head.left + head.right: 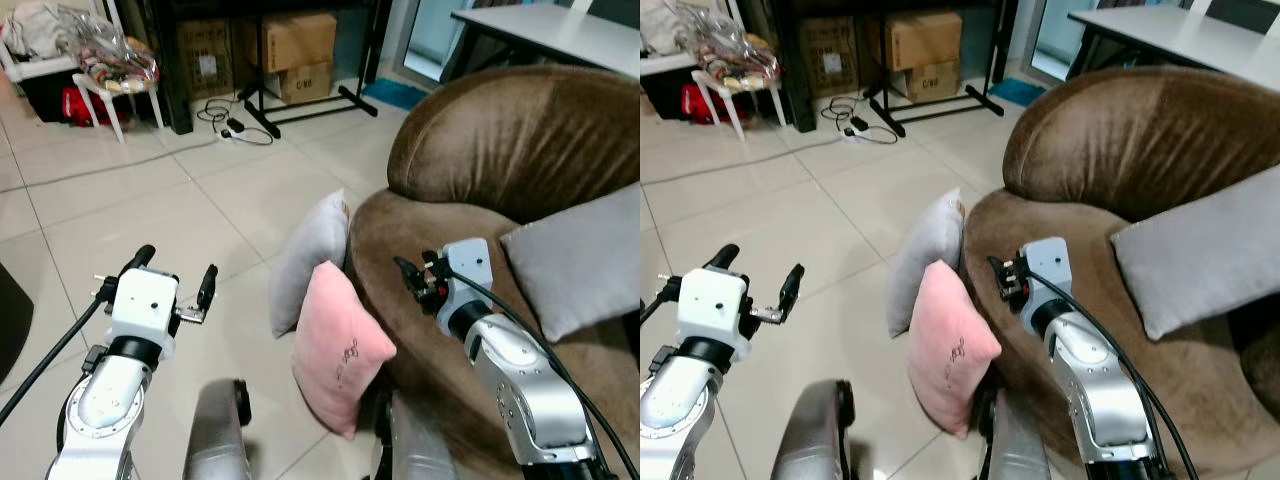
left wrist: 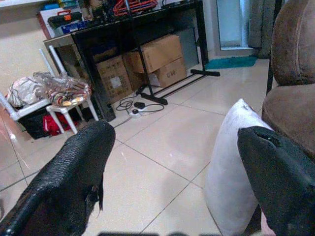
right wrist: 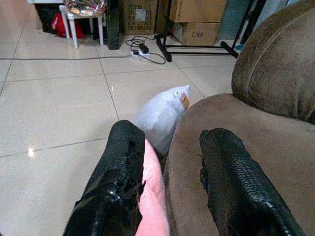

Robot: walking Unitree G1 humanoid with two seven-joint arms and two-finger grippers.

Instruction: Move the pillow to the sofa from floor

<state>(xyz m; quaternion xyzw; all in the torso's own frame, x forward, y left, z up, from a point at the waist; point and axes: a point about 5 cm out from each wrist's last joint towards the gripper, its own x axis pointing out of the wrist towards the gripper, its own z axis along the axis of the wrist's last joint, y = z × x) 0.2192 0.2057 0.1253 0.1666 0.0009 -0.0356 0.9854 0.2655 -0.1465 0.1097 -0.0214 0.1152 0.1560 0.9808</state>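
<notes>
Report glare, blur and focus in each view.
Eye views: sharp, evenly lit; pink pillow and sofa clear. Left wrist view: close black fingers soft, background fairly sharp. Right wrist view: small ceiling-light glint on the floor tiles, fingers slightly soft.

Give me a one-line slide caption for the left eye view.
Both open grippers, left and right, flank a pink pillow and grey pillow leaning against the brown sofa.

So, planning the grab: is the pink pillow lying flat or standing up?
Standing on edge. The pink pillow rests on the floor, leaning against the brown sofa front, beside a grey pillow.
</notes>
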